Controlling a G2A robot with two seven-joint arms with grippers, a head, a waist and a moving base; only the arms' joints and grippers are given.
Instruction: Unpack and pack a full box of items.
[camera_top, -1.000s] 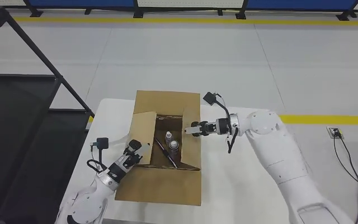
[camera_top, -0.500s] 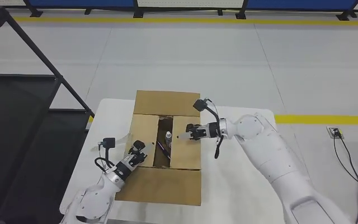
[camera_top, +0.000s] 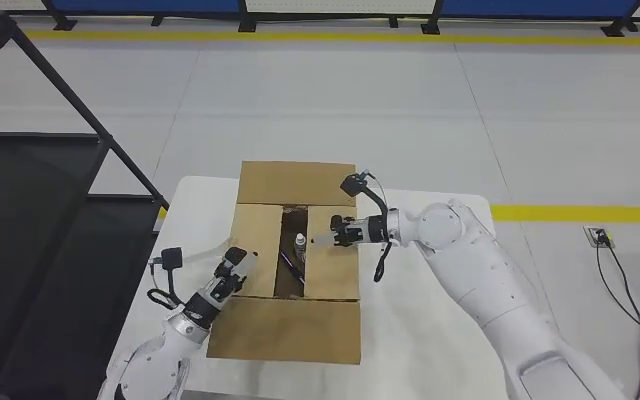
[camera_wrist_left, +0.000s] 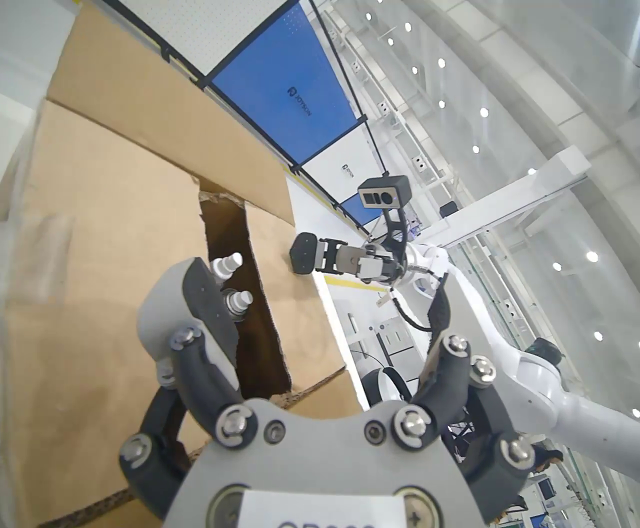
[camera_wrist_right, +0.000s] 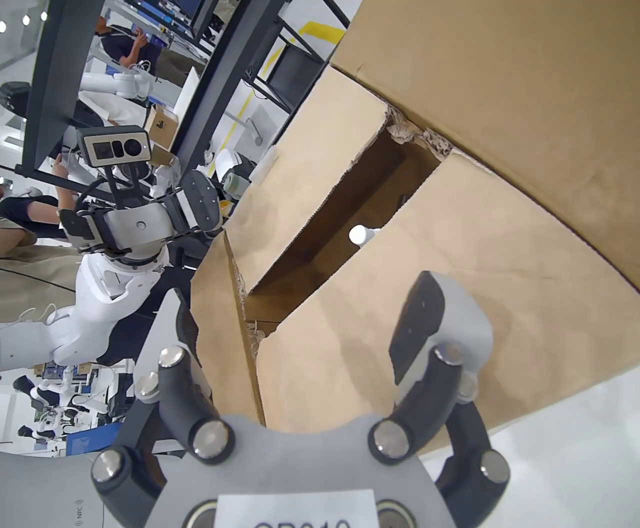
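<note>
Both side flaps have dropped over the box on the tabletop, leaving a slot above the bottles. Left fingers and right fingers, spread wide, sit at the box's left and right flaps. Unheld, either flap may spring back up.

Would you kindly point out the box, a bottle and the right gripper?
box (camera_top: 285, 345), top view, near flap
bottle (camera_wrist_left: 227, 261), left wrist view, white cap
right gripper (camera_top: 320, 240), top view, midway between fingertips
</note>
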